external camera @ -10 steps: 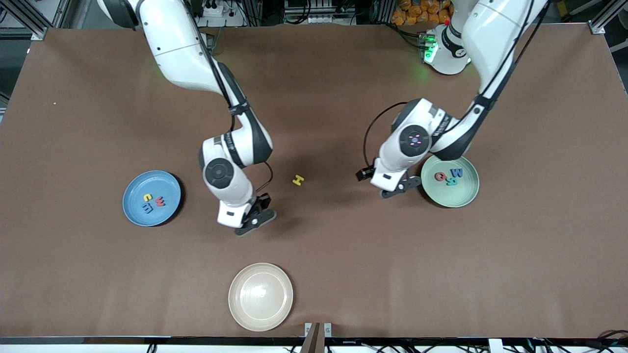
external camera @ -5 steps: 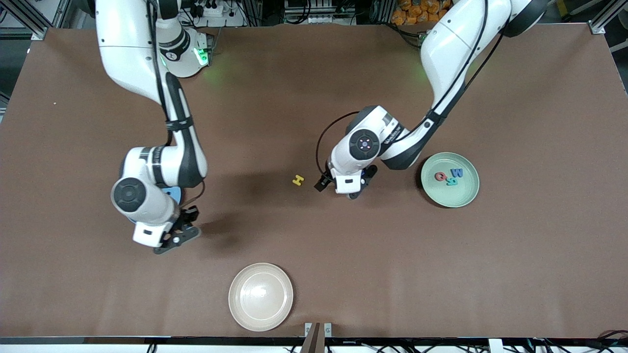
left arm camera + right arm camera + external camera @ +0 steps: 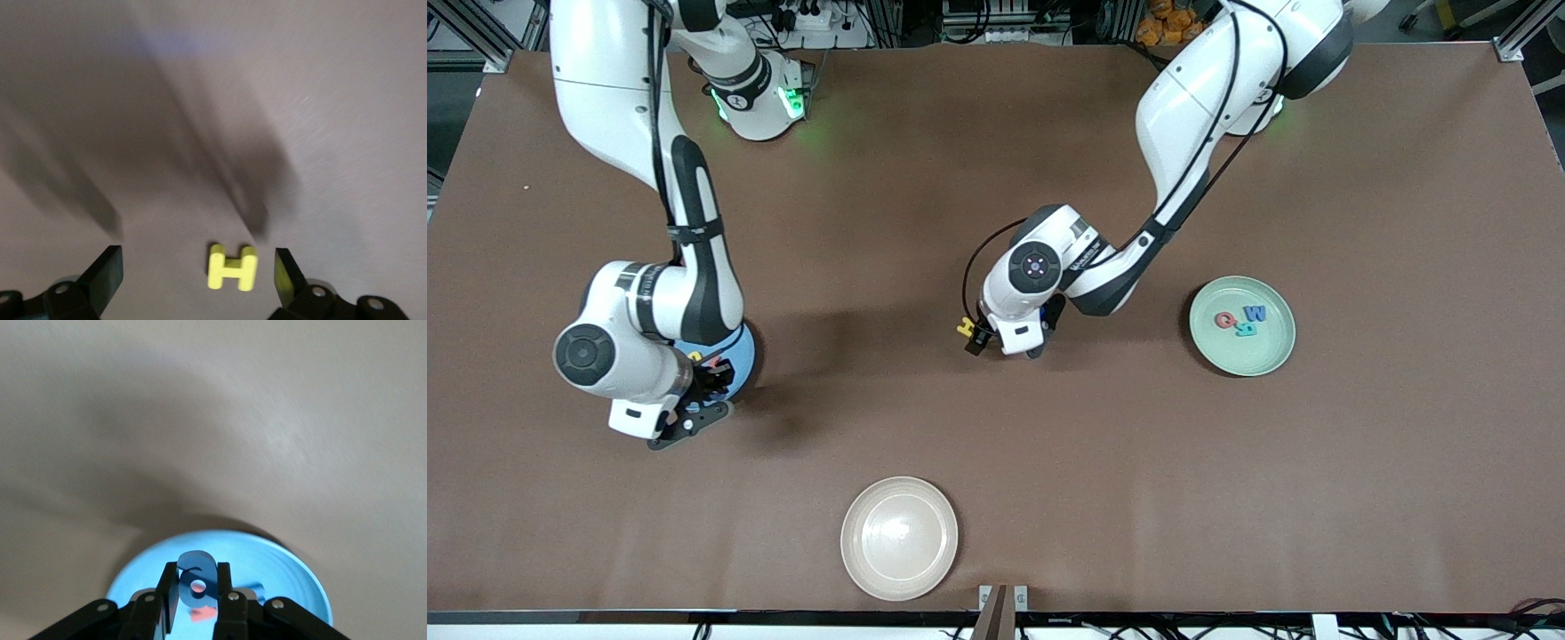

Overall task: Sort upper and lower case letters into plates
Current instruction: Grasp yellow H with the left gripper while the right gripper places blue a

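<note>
You've got a small yellow foam "H" (image 3: pixel 232 267) flat on the brown table, approx mid-table, btwn the two plates. Small blue foam letter (image 3: pixel 195 583), upright, pinched in the right gripper (image 3: pixel 197 600) over the round blue plate (image 3: pixel 293 573). Pale mint-green round plate (image 3: pixel 1272 354), at left arm's end, holds red, blue & teal letters (image 3: pixel 1241 321), flat, clustered.

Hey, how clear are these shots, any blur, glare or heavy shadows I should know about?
Front view: sharp and evenly lit; soft arm shadows on the table, a faint glare spot on the cream plate. Left wrist view: streaky motion blur and long dark shadows, though the yellow H reads fine. Right wrist view: table soft, a broad shadow above the blue plate; the blue letter in the right gripper looks sharp.
</note>
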Available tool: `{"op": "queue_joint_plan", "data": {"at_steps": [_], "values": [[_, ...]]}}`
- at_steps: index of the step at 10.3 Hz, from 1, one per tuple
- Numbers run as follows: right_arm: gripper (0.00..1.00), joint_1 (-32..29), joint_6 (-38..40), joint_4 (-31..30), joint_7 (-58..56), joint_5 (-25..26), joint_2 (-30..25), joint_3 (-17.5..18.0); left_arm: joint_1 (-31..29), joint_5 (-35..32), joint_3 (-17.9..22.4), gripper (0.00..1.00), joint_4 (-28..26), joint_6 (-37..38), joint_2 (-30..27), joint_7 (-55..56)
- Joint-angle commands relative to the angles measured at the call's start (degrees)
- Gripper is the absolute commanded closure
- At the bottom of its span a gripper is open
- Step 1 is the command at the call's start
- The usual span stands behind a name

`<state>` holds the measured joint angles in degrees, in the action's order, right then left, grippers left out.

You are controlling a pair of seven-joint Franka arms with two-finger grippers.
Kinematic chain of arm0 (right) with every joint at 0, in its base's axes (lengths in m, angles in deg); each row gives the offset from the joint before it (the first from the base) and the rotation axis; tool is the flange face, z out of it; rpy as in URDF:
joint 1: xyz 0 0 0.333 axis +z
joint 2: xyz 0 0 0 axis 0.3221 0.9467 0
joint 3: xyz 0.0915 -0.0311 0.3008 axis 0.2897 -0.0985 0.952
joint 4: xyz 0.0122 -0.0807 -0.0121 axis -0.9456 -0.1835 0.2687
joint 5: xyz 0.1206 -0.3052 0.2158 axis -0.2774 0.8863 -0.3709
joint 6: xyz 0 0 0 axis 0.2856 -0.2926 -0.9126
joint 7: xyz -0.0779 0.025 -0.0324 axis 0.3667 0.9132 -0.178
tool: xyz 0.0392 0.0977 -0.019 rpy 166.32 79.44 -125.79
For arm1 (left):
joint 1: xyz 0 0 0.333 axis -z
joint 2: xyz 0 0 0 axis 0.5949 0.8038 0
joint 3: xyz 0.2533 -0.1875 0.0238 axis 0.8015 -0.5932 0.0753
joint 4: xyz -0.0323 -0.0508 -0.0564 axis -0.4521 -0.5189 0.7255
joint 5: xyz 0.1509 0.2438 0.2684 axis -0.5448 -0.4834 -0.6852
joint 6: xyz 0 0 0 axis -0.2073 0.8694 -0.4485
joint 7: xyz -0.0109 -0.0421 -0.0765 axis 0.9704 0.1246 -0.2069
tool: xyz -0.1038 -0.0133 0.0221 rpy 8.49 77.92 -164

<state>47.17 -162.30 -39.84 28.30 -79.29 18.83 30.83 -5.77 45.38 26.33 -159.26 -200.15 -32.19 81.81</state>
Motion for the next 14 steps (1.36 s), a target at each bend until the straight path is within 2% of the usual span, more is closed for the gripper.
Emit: {"op": "queue_joint_plan", "data": {"at_steps": [1,2,4,5,6,7,10,12,14], "values": [[1.00,0.0,2.1,-5.9,-1.7,0.0,-6.8,-0.1,2.4,1.9,1.8,0.00,2.1,-1.0,1.6,0.6],[1.00,0.1,2.3,-6.6,-1.8,0.1,-7.8,-0.1,2.7,1.9,1.8,0.00,2.1,-2.1,1.9,0.7],[1.00,0.1,2.7,-7.0,-1.7,0.2,-8.0,-0.1,4.1,1.9,2.7,0.07,2.1,-3.4,2.6,0.7],[1.00,0.0,2.6,-7.1,-1.7,0.2,-8.0,-0.1,4.5,1.9,2.8,0.15,2.1,-4.3,2.8,0.7],[1.00,0.0,2.6,-7.2,-1.8,0.2,-8.0,-0.1,4.5,1.9,2.8,0.17,2.2,-4.7,3.1,0.7],[1.00,-0.1,2.6,-7.2,-1.8,0.2,-8.0,-0.1,4.5,1.9,2.8,0.29,2.2,-4.6,3.1,0.7],[1.00,-0.3,2.7,-7.3,-1.8,0.2,-7.9,-0.1,4.4,1.9,2.8,0.52,2.2,-4.6,3.0,0.0],[1.00,-0.3,2.8,-7.4,-1.8,0.2,-7.9,-0.1,4.4,1.7,3.5,0.73,2.2,-4.6,3.1,-0.5],[1.00,-0.5,2.7,-6.3,-1.8,1.6,-7.3,-0.6,4.2,1.7,3.5,0.81,2.2,-4.6,3.0,-1.7]]}}
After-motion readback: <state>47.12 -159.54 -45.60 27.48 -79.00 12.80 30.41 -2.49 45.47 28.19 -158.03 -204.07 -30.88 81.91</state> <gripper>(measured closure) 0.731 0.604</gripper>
